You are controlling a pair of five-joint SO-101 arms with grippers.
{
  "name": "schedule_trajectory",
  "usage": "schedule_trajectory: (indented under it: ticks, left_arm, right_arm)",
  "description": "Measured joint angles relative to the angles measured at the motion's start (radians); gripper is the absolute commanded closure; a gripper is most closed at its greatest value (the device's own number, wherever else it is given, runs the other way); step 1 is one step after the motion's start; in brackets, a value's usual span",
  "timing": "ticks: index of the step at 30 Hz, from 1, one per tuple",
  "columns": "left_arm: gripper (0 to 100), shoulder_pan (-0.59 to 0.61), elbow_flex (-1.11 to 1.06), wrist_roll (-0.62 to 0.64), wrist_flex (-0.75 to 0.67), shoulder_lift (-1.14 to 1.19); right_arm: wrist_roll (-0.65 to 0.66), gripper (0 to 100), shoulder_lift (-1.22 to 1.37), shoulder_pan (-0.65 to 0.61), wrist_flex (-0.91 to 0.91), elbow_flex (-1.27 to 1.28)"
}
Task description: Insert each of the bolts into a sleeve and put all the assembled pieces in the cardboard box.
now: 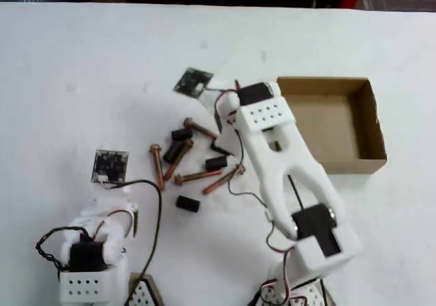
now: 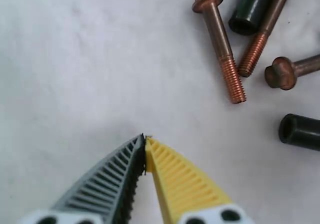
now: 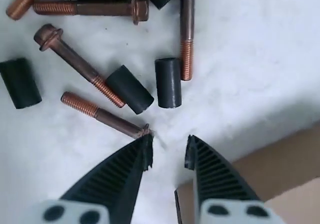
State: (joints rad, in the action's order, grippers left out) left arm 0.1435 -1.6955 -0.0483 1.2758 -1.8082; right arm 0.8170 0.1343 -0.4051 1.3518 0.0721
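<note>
Right gripper (image 3: 168, 153) parted, empty, at flanged head of flat-lying threaded copper bolt (image 3: 102, 114); left gripper (image 2: 145, 140) pinched together, empty.

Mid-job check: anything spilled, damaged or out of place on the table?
Nothing stands out. The bolts and sleeves lie scattered loose on the table beside the cardboard box, as expected before assembly; none looks damaged.

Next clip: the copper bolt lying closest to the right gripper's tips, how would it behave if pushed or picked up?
The bolt lies flat on the table with a round shaft, so a sideways push would probably roll it, curving around its wider head. It looks like solid metal: likely stiff and heavy for its size.
</note>
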Motion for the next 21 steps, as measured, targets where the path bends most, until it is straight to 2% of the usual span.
schedule_trajectory:
  ticks: [5,14,21]
  left_arm:
    - [98,0.000,0.000,0.000,0.000,0.000]
    - [98,0.000,0.000,0.000,0.000,0.000]
    - [98,0.000,0.000,0.000,0.000,0.000]
  right_arm:
    - [0.071,89.0,0.120,-0.009,0.000,-0.072]
    - [0.081,89.0,0.361,-0.008,0.000,-0.273]
    - [0.083,88.7,0.460,-0.055,0.002,-0.334]
